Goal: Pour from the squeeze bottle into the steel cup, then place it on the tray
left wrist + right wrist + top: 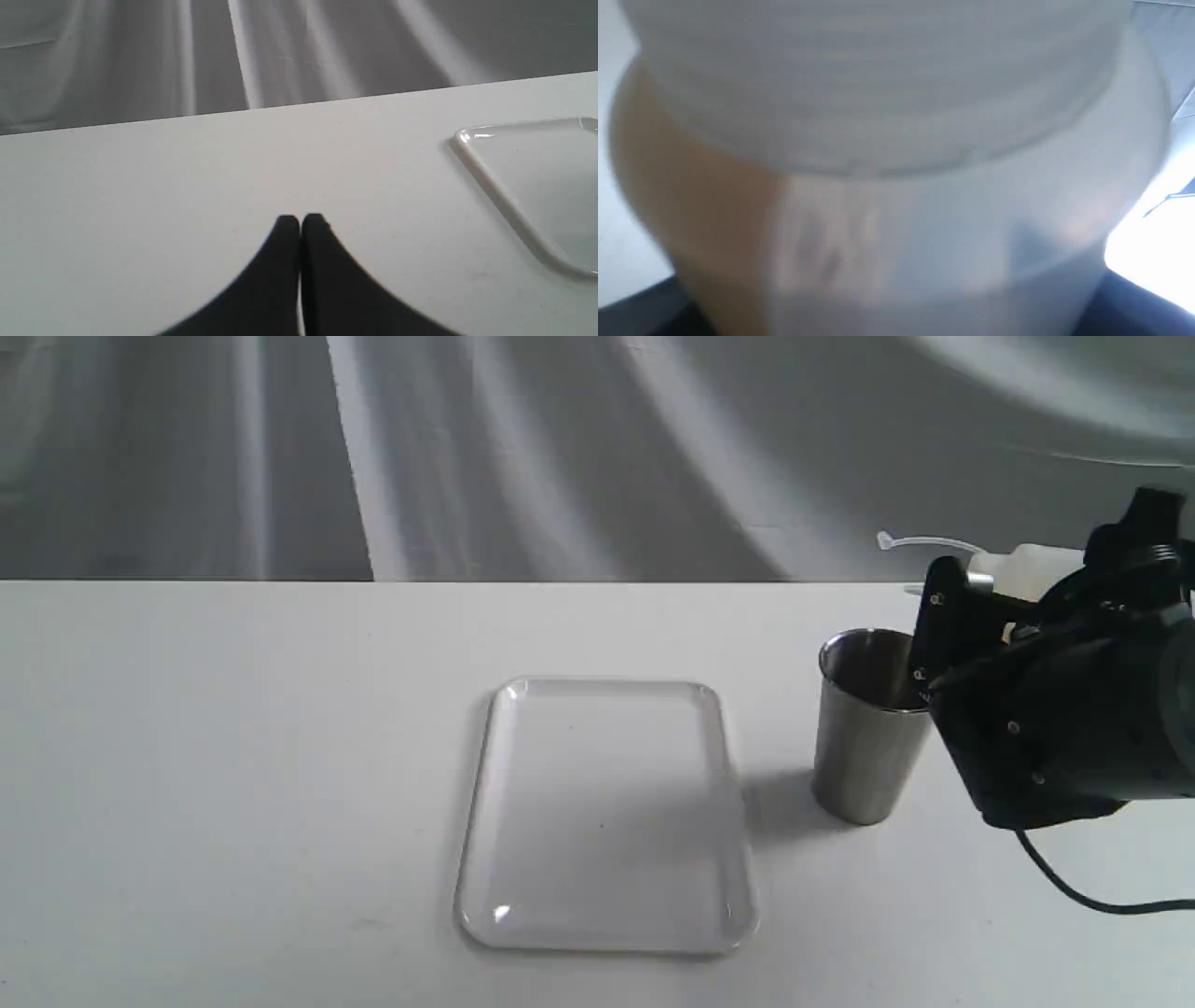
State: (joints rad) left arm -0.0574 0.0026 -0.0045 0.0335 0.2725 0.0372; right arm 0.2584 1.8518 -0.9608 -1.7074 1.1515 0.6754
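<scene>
My right gripper (971, 607) is shut on the squeeze bottle (1027, 569), which lies tipped almost level at the right edge of the exterior view. Its thin nozzle points left, above and behind the steel cup (864, 747), and I cannot see any stream of liquid. The cup stands upright on the table, right of the white tray (607, 683), which has nothing on it. The bottle (896, 186) fills the right wrist view, with amber liquid gathered along one side. My left gripper (300, 221) is shut on nothing, well above bare table, with a corner of the tray (495, 186) off to one side.
The white table (233, 756) ends at a far edge in front of a grey draped backdrop (560, 448). A black cable (1083, 891) trails from the right arm onto the table near the cup.
</scene>
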